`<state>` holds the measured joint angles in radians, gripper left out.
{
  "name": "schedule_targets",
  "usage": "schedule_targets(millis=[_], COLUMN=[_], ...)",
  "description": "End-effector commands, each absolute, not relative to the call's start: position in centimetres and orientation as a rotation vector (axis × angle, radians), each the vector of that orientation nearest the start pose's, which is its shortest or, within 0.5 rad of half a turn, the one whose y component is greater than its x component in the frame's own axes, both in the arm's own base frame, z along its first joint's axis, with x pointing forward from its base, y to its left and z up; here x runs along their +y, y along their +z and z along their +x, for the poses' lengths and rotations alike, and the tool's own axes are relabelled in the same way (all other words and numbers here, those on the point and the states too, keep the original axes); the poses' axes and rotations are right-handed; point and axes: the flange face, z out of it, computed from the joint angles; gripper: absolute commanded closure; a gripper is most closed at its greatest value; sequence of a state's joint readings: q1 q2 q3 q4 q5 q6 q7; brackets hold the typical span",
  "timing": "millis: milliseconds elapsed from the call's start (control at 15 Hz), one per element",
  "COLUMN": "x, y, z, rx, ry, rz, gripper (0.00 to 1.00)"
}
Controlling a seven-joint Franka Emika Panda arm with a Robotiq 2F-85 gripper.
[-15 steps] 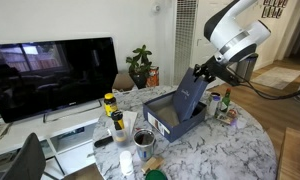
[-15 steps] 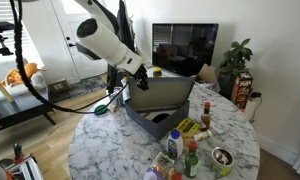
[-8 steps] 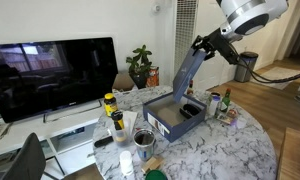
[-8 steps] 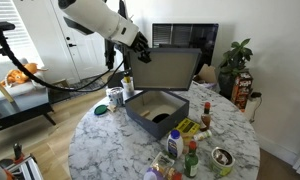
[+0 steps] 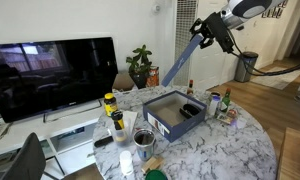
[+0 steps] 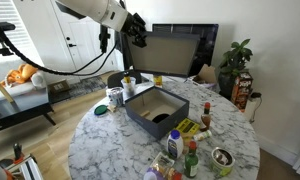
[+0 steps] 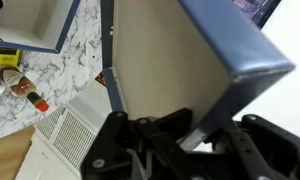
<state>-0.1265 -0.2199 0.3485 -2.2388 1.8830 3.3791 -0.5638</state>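
From where I stand, the end effector (image 5: 204,30) is clamped on one rim of the lid (image 5: 180,60). It holds the lid high in the air and tilted, above the open box. The wrist view shows the fingers (image 7: 150,130) pinching only a narrow strip of the lid's edge, with the rest hanging free.

That looks like the weak point. The lid is broad and held at one end, so I judge it could pivot or slide out of the pinch. If it drops, it would land on the open box (image 5: 176,113) in the middle of the bench, or on the bottles (image 5: 218,102) crowded by the bench's edge next to it, and knock them over. A fast swing could also carry its free corner into the jars (image 6: 118,92) at the edge beneath the arm.

The lid is a flat, shallow rectangle, dark blue outside and pale cream inside, and it looks like stiff card with a matte face. The box matches it, with square corners and low walls. The bench is round with a white, grey-veined marble top, smooth and probably slippery. The bottles (image 6: 190,125) along its near edge are small, with glossy plastic or glass bodies and blue and red caps.
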Motion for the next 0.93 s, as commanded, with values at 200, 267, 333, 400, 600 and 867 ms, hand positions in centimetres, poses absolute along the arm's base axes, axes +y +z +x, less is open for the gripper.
schedule_targets(millis=[200, 267, 333, 400, 600, 867], x=[1.6, 1.6, 1.5, 1.5, 1.8, 3.4], y=[48.6, 48.4, 48.5, 48.5, 48.4, 47.9], z=[47.5, 47.5, 47.5, 47.5, 47.6, 47.4], rx=[1.444, 1.444, 1.445, 1.445, 1.461, 1.537], ry=[-1.166, -1.163, -1.164, -1.166, -1.179, -1.224], rz=[-1.885, -1.889, -1.888, -1.887, -1.893, -1.897], gripper=[1.00, 1.00, 1.00, 1.00, 1.00, 1.00])
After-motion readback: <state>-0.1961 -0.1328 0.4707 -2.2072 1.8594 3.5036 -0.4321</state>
